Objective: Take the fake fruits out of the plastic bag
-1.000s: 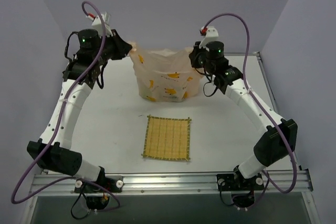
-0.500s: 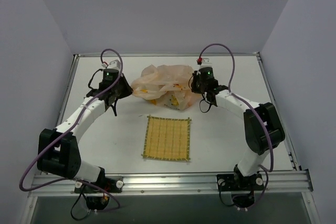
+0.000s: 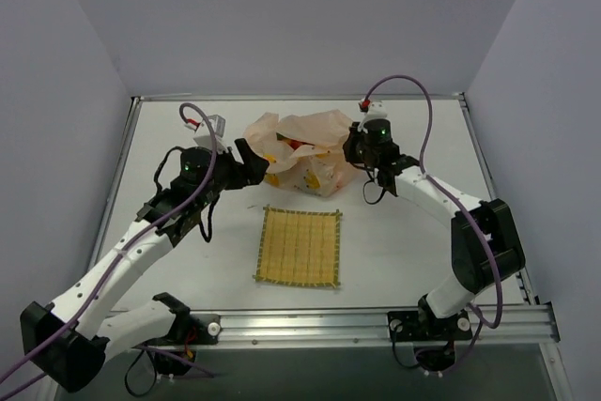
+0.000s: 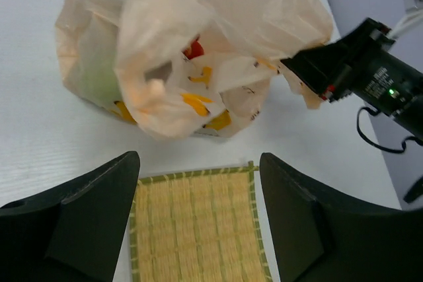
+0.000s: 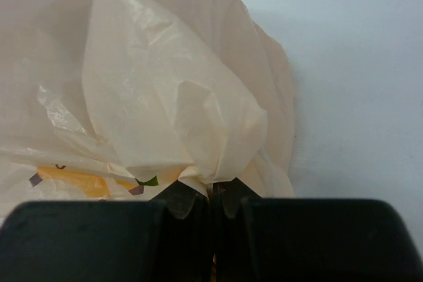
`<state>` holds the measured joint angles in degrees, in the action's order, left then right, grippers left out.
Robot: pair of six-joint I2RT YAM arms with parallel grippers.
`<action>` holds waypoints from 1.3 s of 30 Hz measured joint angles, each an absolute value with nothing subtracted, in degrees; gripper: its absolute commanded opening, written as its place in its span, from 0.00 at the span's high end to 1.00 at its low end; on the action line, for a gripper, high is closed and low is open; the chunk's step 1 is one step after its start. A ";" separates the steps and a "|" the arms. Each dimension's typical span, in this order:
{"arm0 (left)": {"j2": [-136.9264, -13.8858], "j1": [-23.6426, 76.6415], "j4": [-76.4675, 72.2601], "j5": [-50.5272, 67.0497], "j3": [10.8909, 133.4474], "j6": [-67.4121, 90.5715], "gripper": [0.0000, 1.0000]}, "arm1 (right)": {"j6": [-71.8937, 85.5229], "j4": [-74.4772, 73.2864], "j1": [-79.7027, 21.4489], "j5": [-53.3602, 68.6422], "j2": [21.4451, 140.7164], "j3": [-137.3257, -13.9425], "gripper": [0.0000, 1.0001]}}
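At upper centre of the overhead frame, on the white counter [image 3: 404, 223]: one bag [image 3: 315, 129], peach, crinkled, slumped, its mouth partly open.

Contents, so far as shown:
- berries [image 4: 193, 49], a red spot inside the opening in the left wrist view;
- a pale green mass behind the plastic at the bag's left side, likely the pear [image 4: 98, 84];
- mango not made out.

No fruit lay outside the bag.

Right gripper [image 5: 208, 193]: jaws pinched tight on a gathered fold at the bag's right edge, with plastic bunched above the tips.

Left gripper [image 4: 198, 163]: jaws wide, holding nothing, just short of the bag's lower left side and aimed toward it.

Mat [image 3: 299, 247]: yellow, square, at frame centre below the bag, near it, with a strip of counter between.

Step in hand, by judgement: opening the bag. One side was anchored and extraction had not begun, so the task was near its start.

Next move, by judgement: the left jaws would go to the mouth, either to take the opposite rim and spread it or to reach in for the berries, the most exposed item. The thin film would probably cling and lift with any fruit, so the right hold was needed as an anchor.
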<state>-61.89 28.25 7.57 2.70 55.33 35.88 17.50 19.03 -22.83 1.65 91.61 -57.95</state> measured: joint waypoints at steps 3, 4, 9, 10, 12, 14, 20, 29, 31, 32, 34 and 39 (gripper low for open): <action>-55.27 32.73 7.70 -0.23 50.02 37.93 0.28 | 18.22 19.11 -22.83 2.22 90.63 -57.95 1.00; -53.71 33.85 7.75 -1.17 47.83 38.70 0.27 | 18.35 19.07 -22.83 2.42 90.63 -57.93 1.00; -53.63 35.68 6.85 -2.59 39.16 42.35 0.12 | 19.33 18.92 -22.83 3.33 90.65 -57.56 1.00; -55.16 35.68 6.11 -2.57 38.68 42.65 0.10 | 19.49 19.00 -22.83 3.49 90.65 -57.52 1.00; -58.94 35.68 2.79 -2.39 38.65 42.92 0.04 | 19.57 19.07 -22.83 3.70 90.65 -57.23 1.00; -62.70 35.68 -1.41 -2.42 39.03 42.87 0.03 | 19.70 19.07 -22.83 3.95 90.65 -56.73 1.00; -75.22 35.48 -12.34 -3.68 46.13 42.00 0.04 | 19.88 19.00 -22.83 4.99 90.65 -55.83 1.00; -88.23 31.40 -21.19 -4.58 54.76 41.17 0.30 | 20.16 19.07 -22.83 7.25 90.65 -55.64 1.00; -90.72 30.70 -21.41 -4.80 55.99 40.93 0.55 | 20.16 19.07 -22.83 7.57 90.65 -55.64 1.00; -91.66 30.46 -21.41 -4.93 56.25 40.62 0.67 | 20.16 19.09 -22.81 7.68 90.65 -55.64 1.00; -92.97 30.06 -21.12 -5.28 56.29 40.60 0.94 | 20.16 19.09 -22.72 7.94 90.65 -55.64 1.00; -93.49 29.58 -18.90 -6.79 56.18 39.07 0.98 | 20.14 19.09 -21.85 7.94 91.46 -55.83 1.00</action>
